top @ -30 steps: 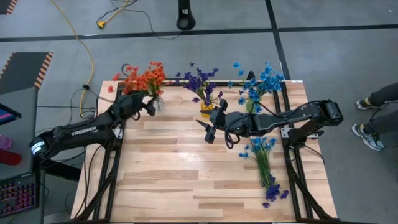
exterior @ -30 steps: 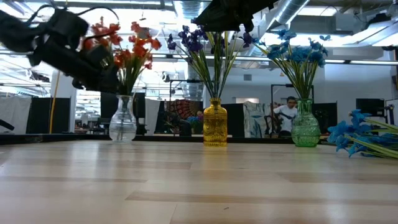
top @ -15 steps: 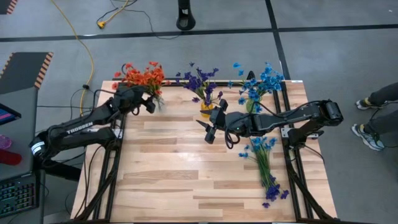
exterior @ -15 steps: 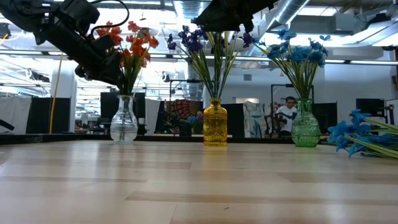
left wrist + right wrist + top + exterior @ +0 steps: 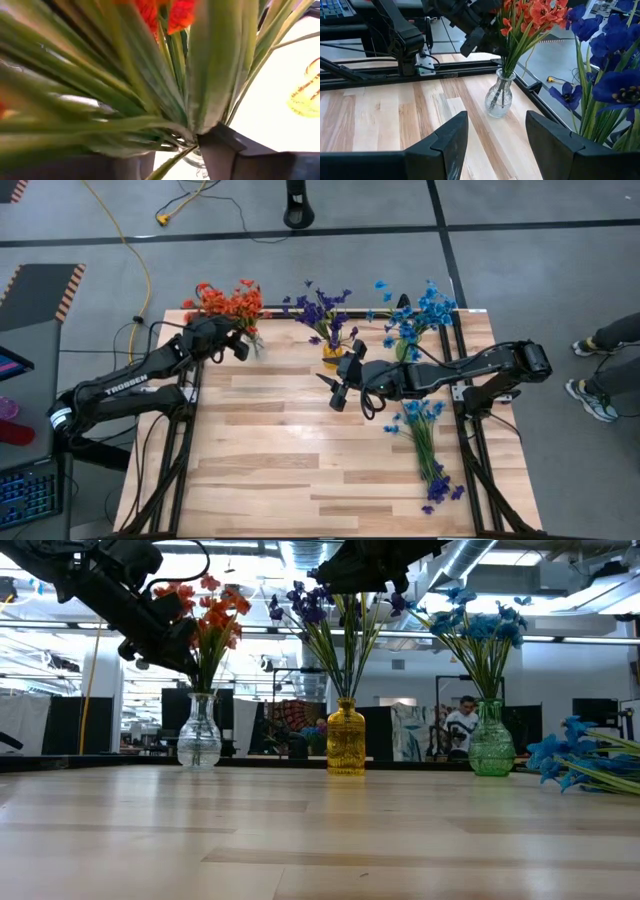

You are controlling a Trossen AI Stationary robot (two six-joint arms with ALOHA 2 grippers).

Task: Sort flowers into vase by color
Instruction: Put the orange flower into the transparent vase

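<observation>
Orange flowers (image 5: pixel 228 302) stand in a clear glass vase (image 5: pixel 198 732) at the table's far left. My left gripper (image 5: pixel 172 648) is closing on their stems above the vase mouth. Purple flowers (image 5: pixel 322 310) stand in a yellow vase (image 5: pixel 346 738), and blue flowers (image 5: pixel 415 315) in a green vase (image 5: pixel 491 740). A loose bunch of blue flowers (image 5: pixel 422 435) lies on the table at the right, with purple blossoms at its near end. My right gripper (image 5: pixel 335 392) hangs open over mid-table near the yellow vase, nothing between its fingers (image 5: pixel 455 137). My left gripper has the bundle of green stems (image 5: pixel 185 115) of the orange flowers between its two fingers, a little above the vase mouth. The fingers come from the table's left, slanting down, and lie across the stems. The stems stay upright with their lower ends in the clear vase.
The three vases stand in a row along the far edge. Black frame rails (image 5: pixel 470 430) run along the table's left and right sides. A person's shoes (image 5: pixel 590 395) show on the floor beyond the right edge. Bare wood lies across the table's near half.
My left gripper has risen a little along the orange flowers' stems. The orange blossoms, which leaned toward the table's middle, now stand more upright and gathered over the clear vase.
</observation>
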